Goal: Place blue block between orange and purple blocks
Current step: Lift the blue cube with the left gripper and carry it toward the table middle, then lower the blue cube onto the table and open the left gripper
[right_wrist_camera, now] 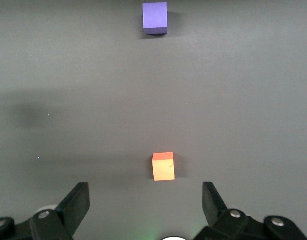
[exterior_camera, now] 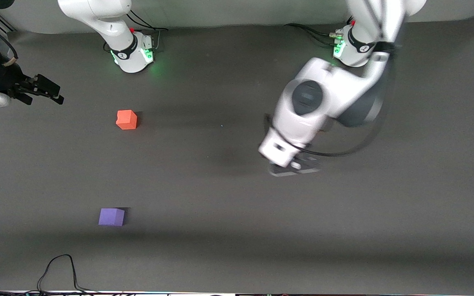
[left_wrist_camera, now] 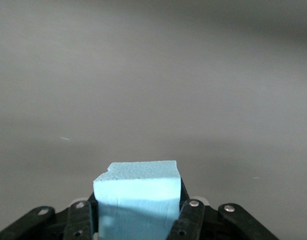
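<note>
My left pincer (exterior_camera: 293,167) hangs in the air over the middle of the worktop (exterior_camera: 237,246), toward my left arm's end of it, and it is clamped on the blue block (left_wrist_camera: 137,200); in the left wrist view the two fingers (left_wrist_camera: 189,220) press on both sides of the cube, and its top face shows above them. The orange block (exterior_camera: 126,119) sits on the worktop toward my right arm's end. The purple block (exterior_camera: 111,216) sits nearer to the front camera than the orange one, well apart from it, with bare worktop between them. My right arm waits at its end of the worktop, and its right pincer (exterior_camera: 41,91) is held up with the fingers (right_wrist_camera: 76,202) wide apart, holding nothing.
</note>
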